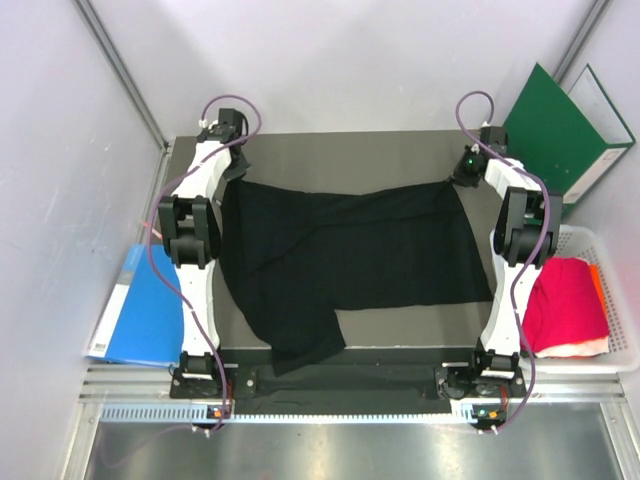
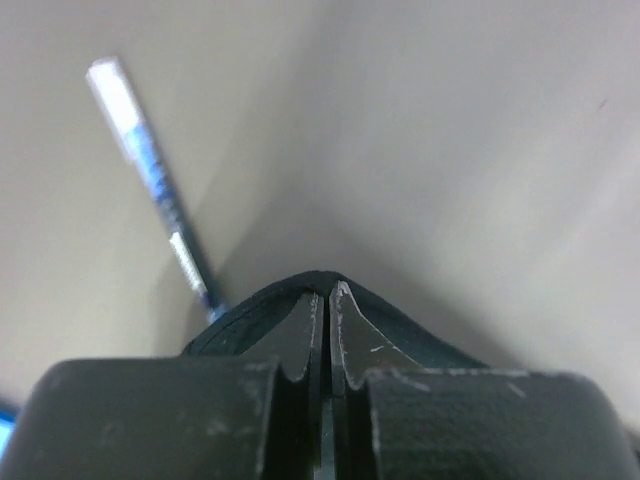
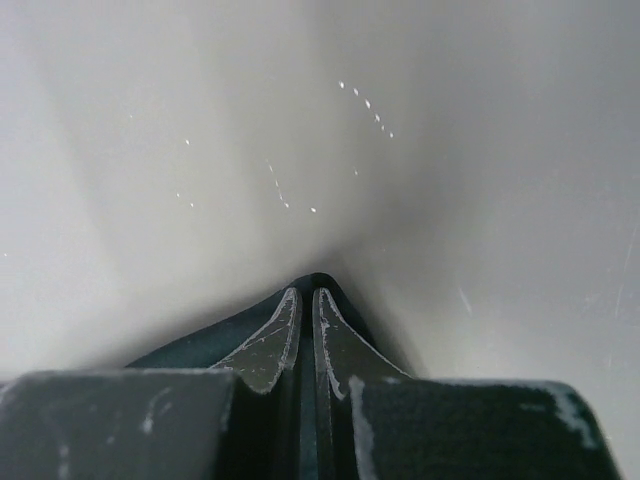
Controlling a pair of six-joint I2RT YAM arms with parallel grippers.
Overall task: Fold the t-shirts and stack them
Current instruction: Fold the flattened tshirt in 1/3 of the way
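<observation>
We log the black shirt (image 1: pixel 370 245) spread mid-frame on the table (image 1: pixel 330 160), one flap drooping over the near edge. L gripper (image 2: pixel 328 292) at upper left and R gripper (image 3: pixel 306 293) at upper right are both clamped tight, each pinching a far corner of it. At right edge, the red shirt (image 1: pixel 565 300) sits in a basket (image 1: pixel 625 330).

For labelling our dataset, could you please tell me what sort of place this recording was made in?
Probably a lab robot test cell: white panel walls close in a dark table, two arms are bolted at its near edge, and a black t-shirt lies spread on it.
</observation>
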